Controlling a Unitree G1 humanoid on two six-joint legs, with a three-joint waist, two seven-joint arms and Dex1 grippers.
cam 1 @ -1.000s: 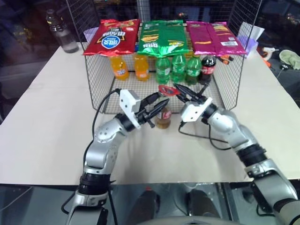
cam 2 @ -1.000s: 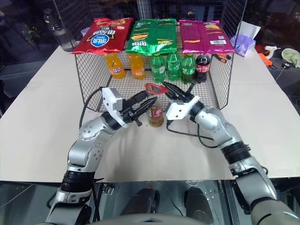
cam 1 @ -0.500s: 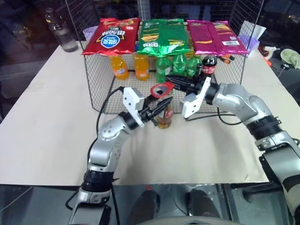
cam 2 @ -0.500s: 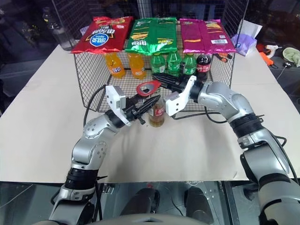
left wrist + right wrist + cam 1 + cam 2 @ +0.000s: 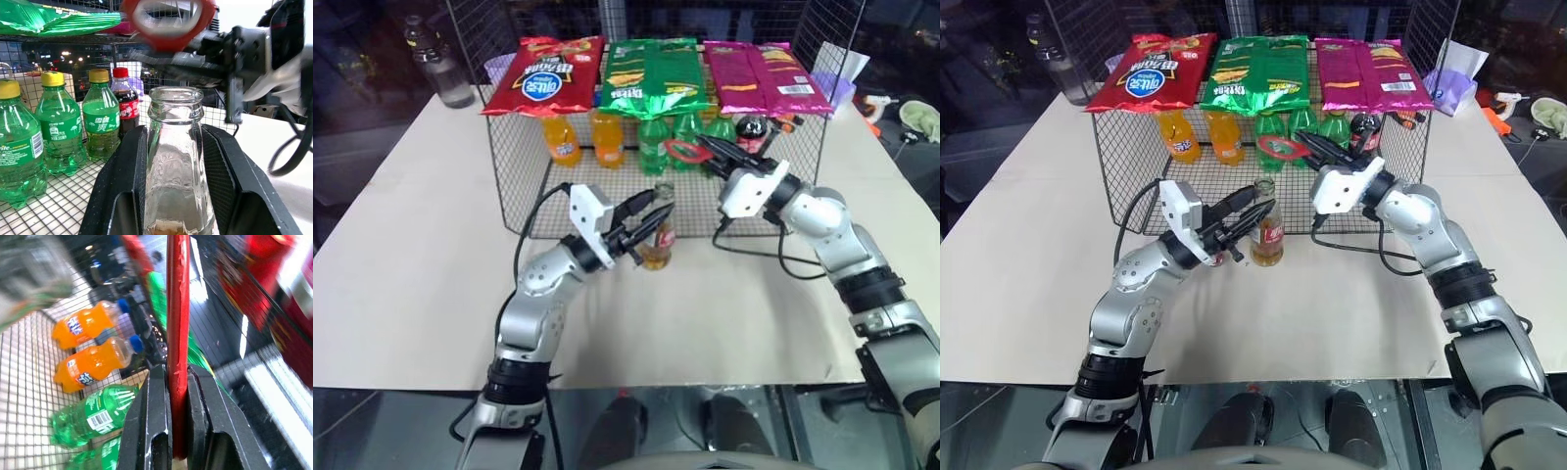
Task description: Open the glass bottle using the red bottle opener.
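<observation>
The glass bottle [image 5: 656, 238] stands upright on the table [image 5: 411, 255], just in front of the wire rack [image 5: 519, 186], and its mouth is bare, with no cap on it. The left tool [image 5: 646, 220] reaches in from about 8 o'clock of the bottle and has its two black fingers [image 5: 122, 186] pressed against either side of the neck, partly spread and clamped on the glass. The right tool [image 5: 713, 153] sits up at roughly 1 o'clock from the bottle, apart from it, its fingers [image 5: 156, 421] squeezed tight on the handle of the red bottle opener [image 5: 682, 150]. The opener's oval ring points toward the rack's interior, raised above and clear of the bottle's mouth. Inside the rack, orange soda bottles [image 5: 564, 140] and green bottles [image 5: 653, 145] stand in a row at 12 o'clock from the glass bottle, with snack bags [image 5: 546, 76] lying across the rack's top.
</observation>
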